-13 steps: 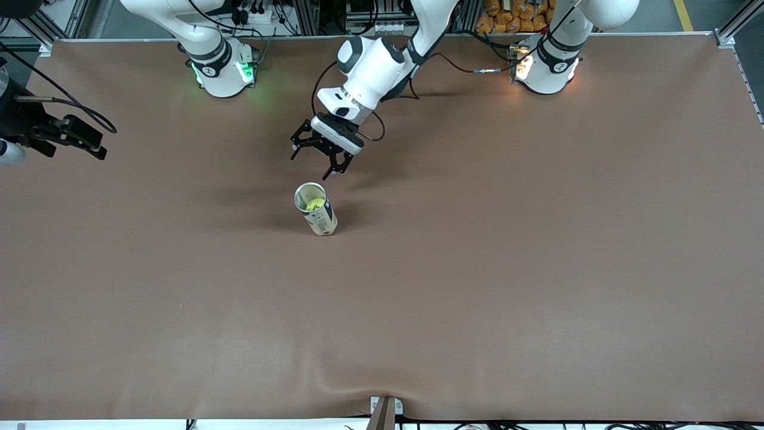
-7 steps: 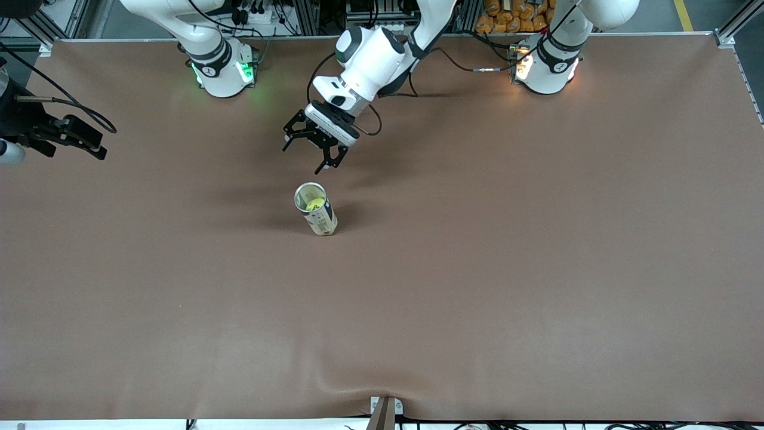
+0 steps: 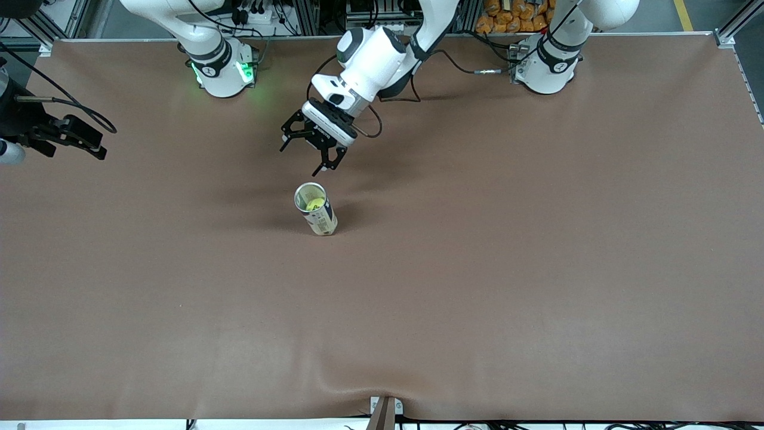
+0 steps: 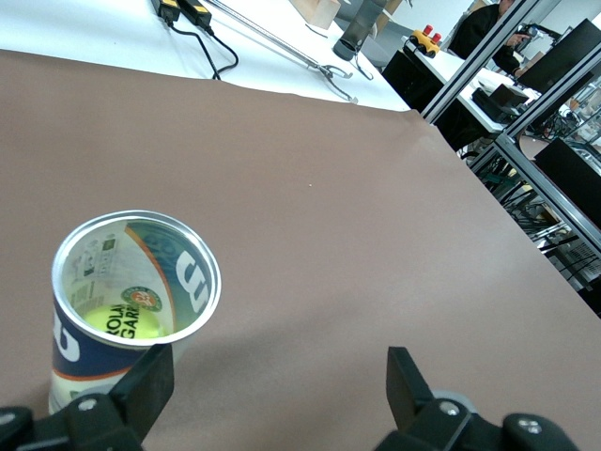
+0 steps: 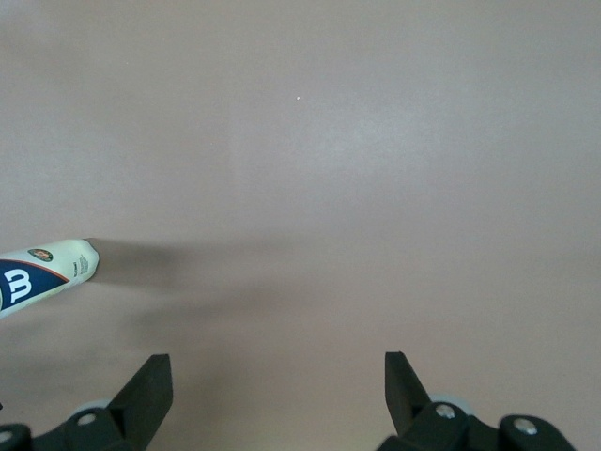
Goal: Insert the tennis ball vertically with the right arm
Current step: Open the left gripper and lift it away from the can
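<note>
Ball (image 3: 313, 206) sits inside the upright can (image 3: 316, 210); left gripper (image 3: 311, 152) and right gripper (image 3: 71, 138) hang apart, empty.

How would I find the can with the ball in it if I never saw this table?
Look at the big brown table. Near its middle stands a lone open-topped cream tennis-ball can with a dark blue logo, a yellow-green tennis ball visible inside. It is the only thing standing on the table.

A brown table cover (image 3: 477, 269) lay flat beneath the jaws of the left gripper (image 3: 304, 156). Orange packets (image 3: 513, 15) sat off its edge, well apart from those jaws. A metal clamp (image 3: 385, 409) gripped its camera-side edge, farther still from them.
</note>
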You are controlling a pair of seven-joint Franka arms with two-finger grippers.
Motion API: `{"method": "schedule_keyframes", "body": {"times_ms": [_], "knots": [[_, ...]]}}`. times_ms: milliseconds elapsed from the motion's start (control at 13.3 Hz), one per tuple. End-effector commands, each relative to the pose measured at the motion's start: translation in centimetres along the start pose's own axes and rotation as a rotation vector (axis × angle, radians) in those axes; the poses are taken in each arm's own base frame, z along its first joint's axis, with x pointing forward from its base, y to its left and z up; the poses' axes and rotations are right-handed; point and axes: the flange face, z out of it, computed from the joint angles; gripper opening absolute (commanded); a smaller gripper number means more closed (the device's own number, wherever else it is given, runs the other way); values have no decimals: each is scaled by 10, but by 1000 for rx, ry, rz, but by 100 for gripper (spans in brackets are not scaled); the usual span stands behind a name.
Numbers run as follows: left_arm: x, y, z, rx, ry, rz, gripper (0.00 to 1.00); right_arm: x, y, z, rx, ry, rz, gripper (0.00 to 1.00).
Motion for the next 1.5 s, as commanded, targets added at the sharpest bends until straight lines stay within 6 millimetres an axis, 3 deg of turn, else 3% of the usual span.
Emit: {"method": "schedule_keyframes", "body": {"times_ms": [0,676,1126,1427], "knots": [[8,0,-6,-10,-13,21,100,2,2,-5,5,-3,-5,100],[6,3,-3,-21,-32,23,100,2,3,-5,5,-3,-4,100],[18,1,0,-42,-63,21,100,2,2,-6,5,-2,-5,100],[37,15,-7,-87,-121,-6,100,2,4,-6,5,-2,-2,100]]}}
